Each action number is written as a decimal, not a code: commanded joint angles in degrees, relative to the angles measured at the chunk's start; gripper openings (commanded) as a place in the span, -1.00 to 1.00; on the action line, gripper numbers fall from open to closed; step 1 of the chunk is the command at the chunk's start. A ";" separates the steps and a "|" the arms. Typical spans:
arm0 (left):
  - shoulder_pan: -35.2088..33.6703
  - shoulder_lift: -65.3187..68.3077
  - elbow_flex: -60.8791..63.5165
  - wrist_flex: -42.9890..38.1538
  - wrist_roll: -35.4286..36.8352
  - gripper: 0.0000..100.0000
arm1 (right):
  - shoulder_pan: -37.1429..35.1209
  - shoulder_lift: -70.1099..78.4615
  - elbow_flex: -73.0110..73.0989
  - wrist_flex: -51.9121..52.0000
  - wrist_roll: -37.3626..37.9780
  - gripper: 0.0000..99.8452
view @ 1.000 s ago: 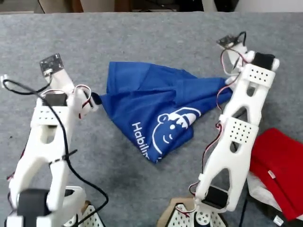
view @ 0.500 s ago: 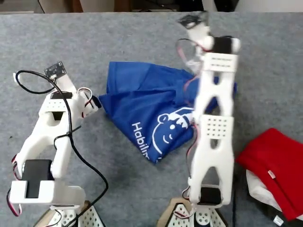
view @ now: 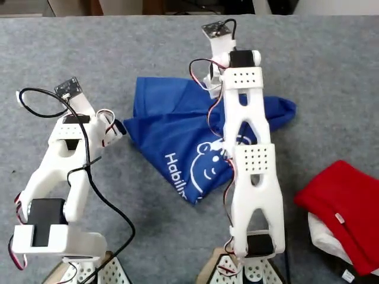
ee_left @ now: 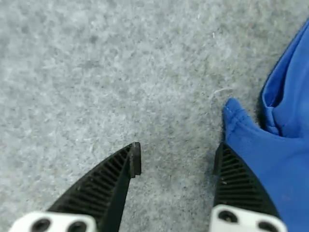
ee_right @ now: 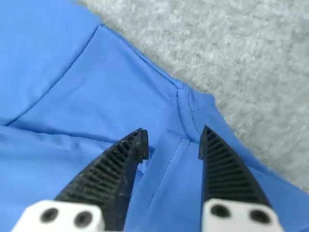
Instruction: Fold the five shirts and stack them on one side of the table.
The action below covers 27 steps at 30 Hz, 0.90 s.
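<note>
My left jaws hang released low over the grey table (ee_left: 96,72) with nothing between them. 1 fingertip (ee_left: 239,179) sits at the pointed left corner of the blue shirt (view: 172,127), and I cannot quite tell whether it presses on the cloth or only lies against its edge; the other is over bare table just beside it. My right jaws are released too, gripping nothing, poised above the far part of the same shirt, where a stitched seam runs between the 2 tips and the shirt's edge meets the table close by. From the high view, the blue shirt lies crumpled and half gathered in the middle of the table, printed side up, its near corner pointing toward my bases. My left arm (view: 62,160) stands at its left side and my right arm (view: 251,165) stretches across its right half. Well apart, at the table's right near edge, a folded red shirt (view: 340,198) rests on top of a white cloth (view: 323,236).
</note>
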 commanded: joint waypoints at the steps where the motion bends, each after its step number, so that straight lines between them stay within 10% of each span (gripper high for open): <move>1: -0.18 -0.13 -2.73 -1.32 -0.18 -0.49 | -0.40 -3.82 0.31 0.53 -1.14 -0.64; 27: -1.23 -0.13 -2.64 -1.14 -0.35 -0.49 | 3.21 4.44 0.48 0.62 -1.23 -0.65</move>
